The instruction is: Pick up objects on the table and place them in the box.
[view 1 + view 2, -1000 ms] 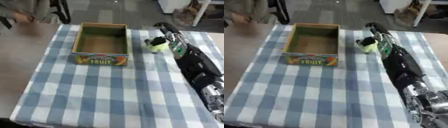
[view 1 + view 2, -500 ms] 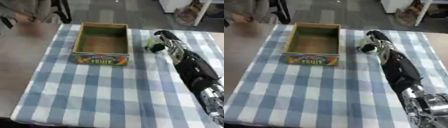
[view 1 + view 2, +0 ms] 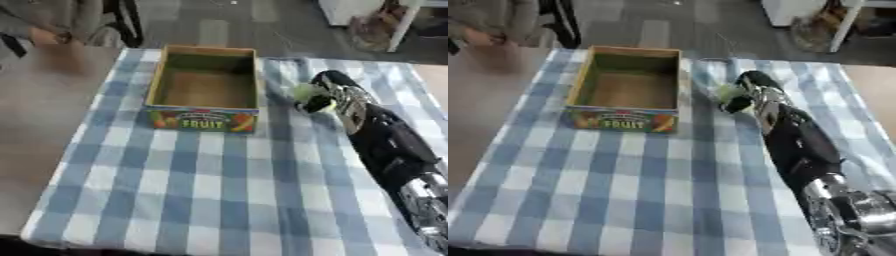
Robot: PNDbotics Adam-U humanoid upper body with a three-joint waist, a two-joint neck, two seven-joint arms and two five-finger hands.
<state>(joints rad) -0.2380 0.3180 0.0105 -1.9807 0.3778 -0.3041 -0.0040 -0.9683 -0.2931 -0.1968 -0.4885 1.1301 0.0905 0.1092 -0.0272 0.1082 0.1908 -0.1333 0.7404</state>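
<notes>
Left eye view: we see the right hand (image 3: 325,92) reaching in from the lower right, arm stretched across the surface (image 3: 201,200), which carries a blue-and-white checked cloth. The hand is grasping a small yellow-green object (image 3: 308,93), fingers curled round it; we can't make out what the object is beyond a rounded shape and its colour, and it sits on the cloth. It sits just right of the box (image 3: 206,121), near the box's right wall but apart from it, level with the box's front half. The box is an open-topped cardboard one with "FRUIT" printed on the front face and coloured fruit pictures; we see nothing inside it, only the brown bottom. It stands on the far middle part of the surface, long side running away from us. The left hand shows in neither view. Right eye view shows the same layout, shifted slightly left.
</notes>
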